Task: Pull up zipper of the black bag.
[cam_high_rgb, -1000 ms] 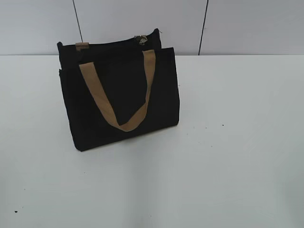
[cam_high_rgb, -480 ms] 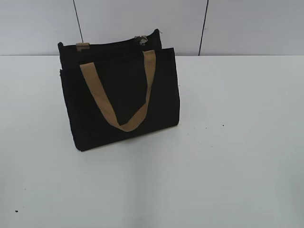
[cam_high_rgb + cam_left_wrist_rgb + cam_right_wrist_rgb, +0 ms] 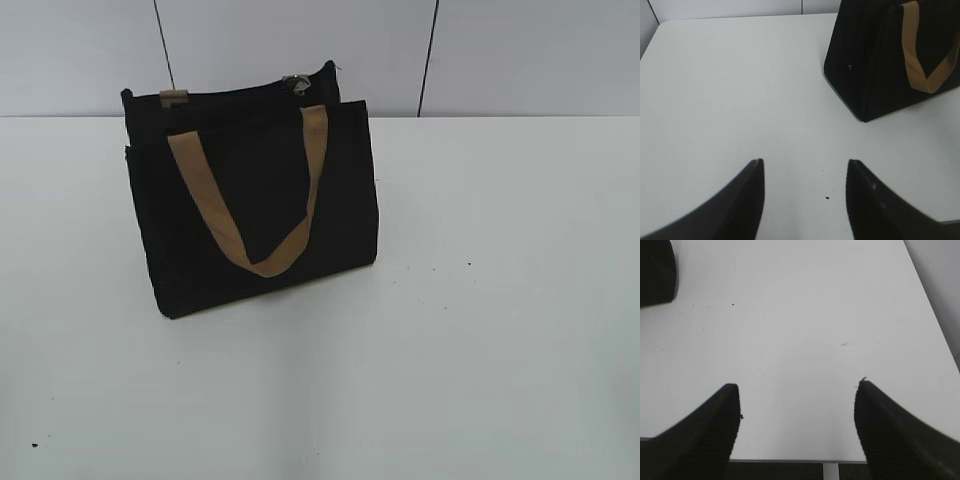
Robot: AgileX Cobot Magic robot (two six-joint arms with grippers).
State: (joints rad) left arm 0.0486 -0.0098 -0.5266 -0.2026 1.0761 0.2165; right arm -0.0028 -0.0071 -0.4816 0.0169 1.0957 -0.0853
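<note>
black bag (image 3: 255, 200) upright on table (image 3: 480, 350), left of centre, wall (image 3: 520, 50) behind, zipper (image 3: 240, 92) along its top

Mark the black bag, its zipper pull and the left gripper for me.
black bag (image 3: 340, 200): exterior view, plain front panel right of the tan handle.
zipper pull (image 3: 296, 83): exterior view, silvery metal piece at the top edge.
left gripper (image 3: 805, 167): left wrist view, midway between the two open fingertips.
</note>
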